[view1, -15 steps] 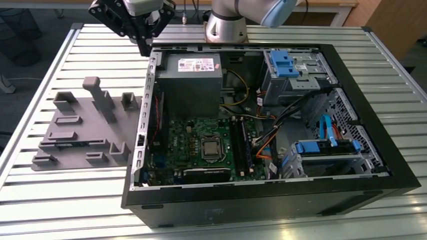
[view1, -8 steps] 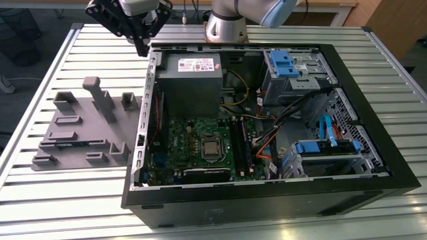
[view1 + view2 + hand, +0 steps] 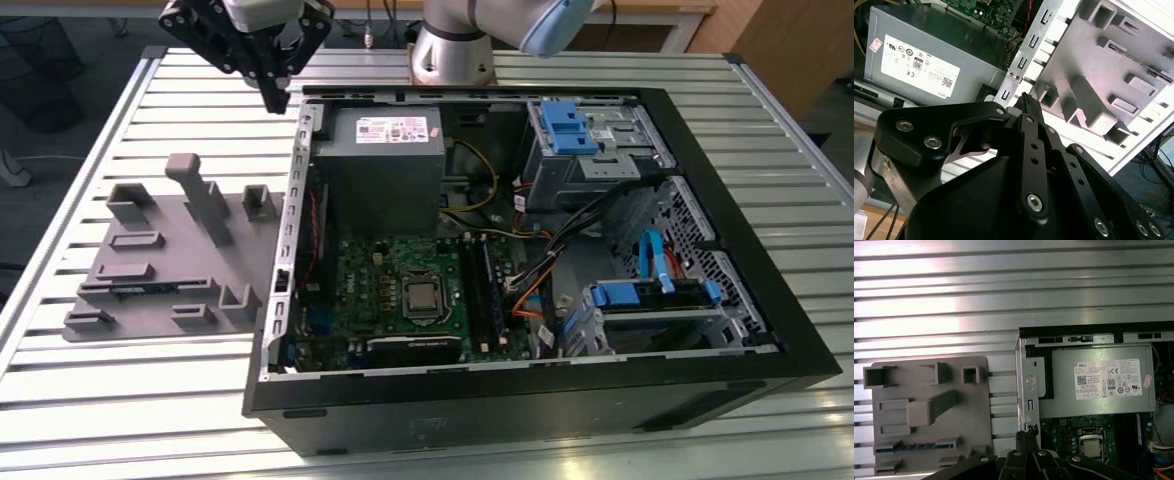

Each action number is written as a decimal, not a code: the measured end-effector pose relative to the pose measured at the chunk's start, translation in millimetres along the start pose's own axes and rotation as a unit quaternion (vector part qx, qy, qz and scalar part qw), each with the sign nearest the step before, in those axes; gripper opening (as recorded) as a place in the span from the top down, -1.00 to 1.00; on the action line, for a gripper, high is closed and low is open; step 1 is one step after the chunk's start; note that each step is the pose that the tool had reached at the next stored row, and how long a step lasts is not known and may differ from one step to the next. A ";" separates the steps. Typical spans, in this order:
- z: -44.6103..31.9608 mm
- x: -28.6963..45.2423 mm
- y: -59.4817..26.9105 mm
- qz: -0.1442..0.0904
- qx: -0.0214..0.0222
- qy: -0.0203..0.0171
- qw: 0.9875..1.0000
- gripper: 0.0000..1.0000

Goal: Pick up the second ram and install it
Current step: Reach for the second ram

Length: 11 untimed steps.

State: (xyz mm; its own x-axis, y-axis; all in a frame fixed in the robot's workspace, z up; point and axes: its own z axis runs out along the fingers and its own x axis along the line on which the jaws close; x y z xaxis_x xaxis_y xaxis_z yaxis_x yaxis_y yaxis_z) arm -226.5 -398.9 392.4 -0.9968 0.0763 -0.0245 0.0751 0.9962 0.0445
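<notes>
The second ram [image 3: 138, 290] is a thin dark-blue stick lying flat in a slot near the front of the grey holder [image 3: 160, 270], on the exterior view's left. In the first wrist view the ram [image 3: 914, 446] shows as a blue strip in the holder [image 3: 929, 385]. My gripper [image 3: 276, 98] hangs high over the far left corner of the open computer case [image 3: 534, 390], well away from the ram. Its black fingertips [image 3: 1026, 100] meet at a point with nothing between them, and the gripper [image 3: 1028, 432] looks the same in the first wrist view.
The grey power supply [image 3: 380, 150] and green motherboard [image 3: 387, 290] with its processor [image 3: 424, 297] lie inside the case. Light-blue drive-bay clips [image 3: 563, 125] sit on the exterior view's right. The holder has an upright post [image 3: 200, 195]. The arm's base [image 3: 451, 50] stands behind the case on the slatted metal table.
</notes>
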 end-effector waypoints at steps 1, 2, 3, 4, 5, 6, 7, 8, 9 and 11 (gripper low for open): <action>0.0 0.1 0.0 0.000 0.000 0.000 1.000 0.79; 0.0 0.3 0.0 0.000 0.000 0.000 1.000 0.79; 0.0 0.4 0.0 0.000 0.001 0.000 1.000 0.79; -0.1 0.5 0.0 0.000 0.003 0.000 1.000 0.79; -0.1 0.5 0.0 0.000 0.007 -0.001 1.000 0.79; 0.0 0.4 0.0 0.000 0.009 -0.001 1.000 0.79; 0.0 0.4 -0.1 0.000 0.010 -0.001 1.000 0.79; 0.0 0.4 -0.1 0.000 0.010 -0.001 1.000 0.79; 0.0 0.5 -0.1 0.000 0.010 0.000 1.000 0.79; 0.2 0.6 0.0 0.000 0.010 0.002 1.000 0.79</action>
State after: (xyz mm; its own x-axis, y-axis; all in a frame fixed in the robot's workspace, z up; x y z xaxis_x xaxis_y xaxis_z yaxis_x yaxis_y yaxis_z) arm -227.1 -398.9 392.1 -0.9969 0.0758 -0.0205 0.0753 0.9969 0.0247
